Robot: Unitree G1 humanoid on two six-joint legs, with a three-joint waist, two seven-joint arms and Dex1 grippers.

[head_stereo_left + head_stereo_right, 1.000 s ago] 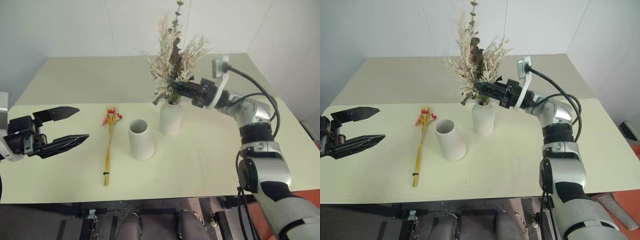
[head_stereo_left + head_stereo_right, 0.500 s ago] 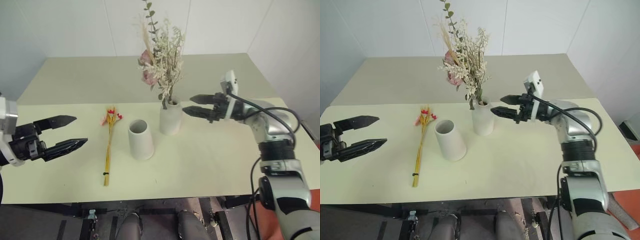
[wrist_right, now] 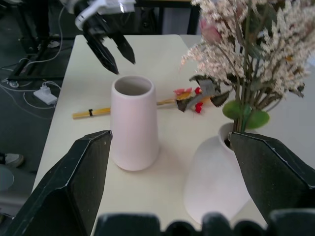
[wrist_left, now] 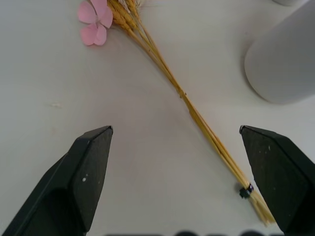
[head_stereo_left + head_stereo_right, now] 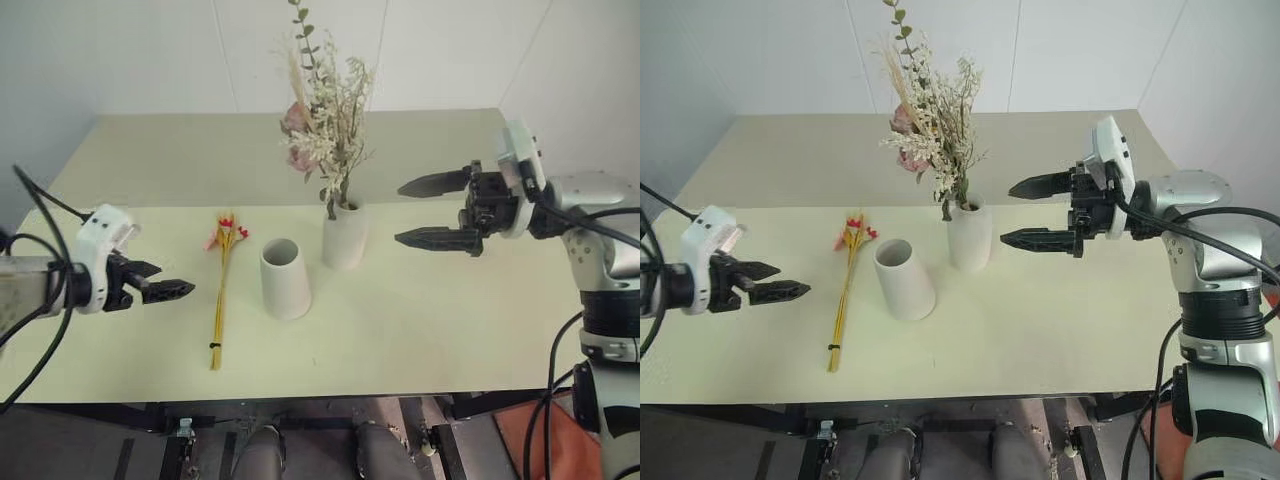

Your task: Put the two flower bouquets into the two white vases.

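Note:
The bushy bouquet (image 5: 325,110) stands upright in the narrow-necked white vase (image 5: 344,235). Beside it stands the cone-shaped white vase (image 5: 283,278), its mouth holding nothing. The slim bundle (image 5: 220,290) of yellow stalks with red-pink flowers lies flat on the table, left of the cone vase. My left gripper (image 5: 172,280) is open and angled down, a little left of the stalks; in its wrist view the stalks (image 4: 197,115) run between its fingers. My right gripper (image 5: 400,212) hangs open to the right of the bottle vase, apart from it, pointing left.
Everything sits on a pale cream table (image 5: 420,320) whose front edge runs close to me. A second table surface lies behind it, against a white wall. The right wrist view shows the cone vase (image 3: 134,125) with my left gripper (image 3: 110,51) beyond it.
My right gripper has pulled back to the right, away from the bushy bouquet, which now stands upright in the vase. My left gripper has rolled, tipped downward and come nearer the slim bundle.

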